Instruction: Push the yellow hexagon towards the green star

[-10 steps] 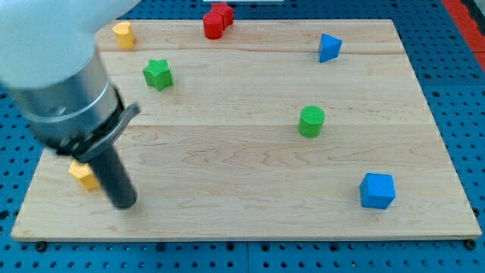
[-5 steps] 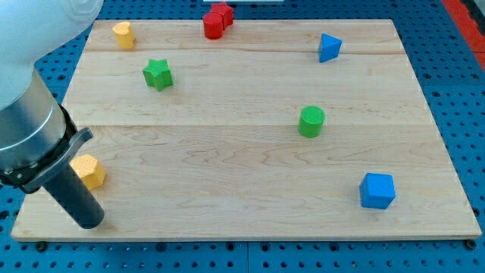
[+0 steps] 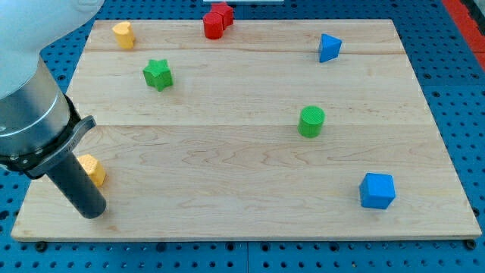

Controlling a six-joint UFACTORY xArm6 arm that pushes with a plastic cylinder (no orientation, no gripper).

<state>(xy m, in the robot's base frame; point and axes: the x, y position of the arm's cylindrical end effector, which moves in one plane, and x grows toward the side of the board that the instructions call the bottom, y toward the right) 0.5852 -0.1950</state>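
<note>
The yellow hexagon [image 3: 94, 169] lies near the board's lower left edge, partly hidden behind my rod. My tip [image 3: 92, 212] rests on the board just below the hexagon, close to it or touching it. The green star [image 3: 158, 74] sits in the upper left part of the board, well above and to the right of the hexagon. The arm's grey body fills the view's left side.
A second yellow block [image 3: 123, 34] sits at the top left. Red blocks [image 3: 217, 20] sit at the top edge. A blue triangle-like block [image 3: 329, 47] is at the upper right, a green cylinder [image 3: 311, 121] right of centre, a blue cube [image 3: 377, 189] at the lower right.
My tip swung left from right of the hexagon to below it, then edged slightly right and up. The hexagon has barely shifted.
</note>
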